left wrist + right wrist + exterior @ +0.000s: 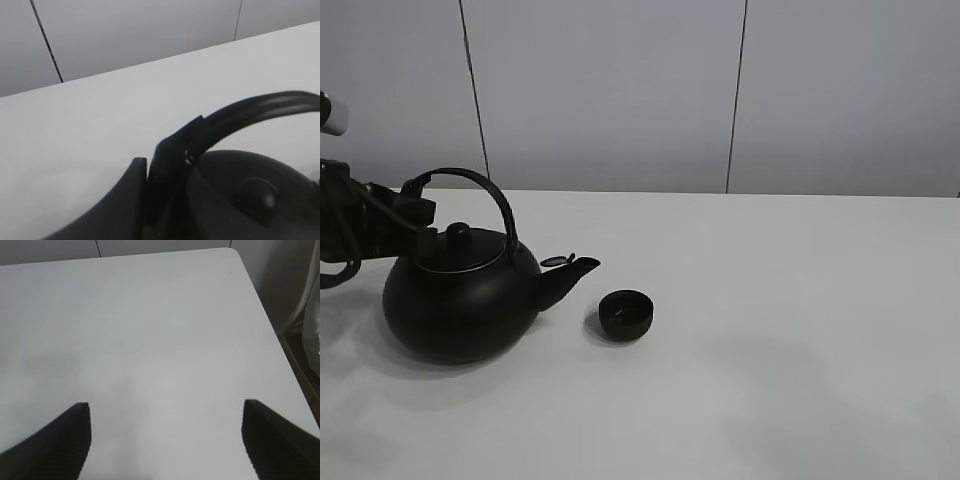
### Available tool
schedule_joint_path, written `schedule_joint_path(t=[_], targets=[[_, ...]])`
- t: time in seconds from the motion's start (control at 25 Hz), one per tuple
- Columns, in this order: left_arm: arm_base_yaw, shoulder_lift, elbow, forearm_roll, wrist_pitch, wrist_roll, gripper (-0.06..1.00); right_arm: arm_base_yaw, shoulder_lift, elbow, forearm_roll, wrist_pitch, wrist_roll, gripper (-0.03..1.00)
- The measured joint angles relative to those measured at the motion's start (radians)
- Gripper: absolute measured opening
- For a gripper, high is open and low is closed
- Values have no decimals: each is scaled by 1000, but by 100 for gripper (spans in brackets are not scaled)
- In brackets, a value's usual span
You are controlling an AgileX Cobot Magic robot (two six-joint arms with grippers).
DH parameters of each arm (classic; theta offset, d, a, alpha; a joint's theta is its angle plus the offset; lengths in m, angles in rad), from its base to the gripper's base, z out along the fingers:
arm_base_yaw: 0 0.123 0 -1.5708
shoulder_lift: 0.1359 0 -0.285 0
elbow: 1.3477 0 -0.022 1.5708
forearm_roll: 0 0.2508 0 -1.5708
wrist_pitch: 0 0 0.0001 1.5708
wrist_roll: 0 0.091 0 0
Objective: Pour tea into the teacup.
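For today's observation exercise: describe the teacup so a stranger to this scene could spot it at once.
On the white table, find the big black kettle. Just past its spout sits the teacup: tiny, low, bowl-like, with no handle, unlike the kettle.

White table (800,380) before a pale grey, dark-seamed wall (620,90)

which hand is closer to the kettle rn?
Left. The left hand is shut on the handle of the kettle; the right hand is open over the table, kettle nowhere in its view.
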Motion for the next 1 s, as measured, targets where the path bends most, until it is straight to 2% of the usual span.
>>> schedule_joint_path(t=[0.2,0.6,0.76,1.0], targets=[[0,-13,-53,36,86,0,13,0,0,0,0,0,0,57],[0,-47,-92,45,97,-1,13,0,0,0,0,-2,0,57],[0,-47,-111,78,107,-1,13,0,0,0,0,-2,0,57],[-26,-48,-172,95,192,-2,13,0,0,0,0,-2,0,57]])
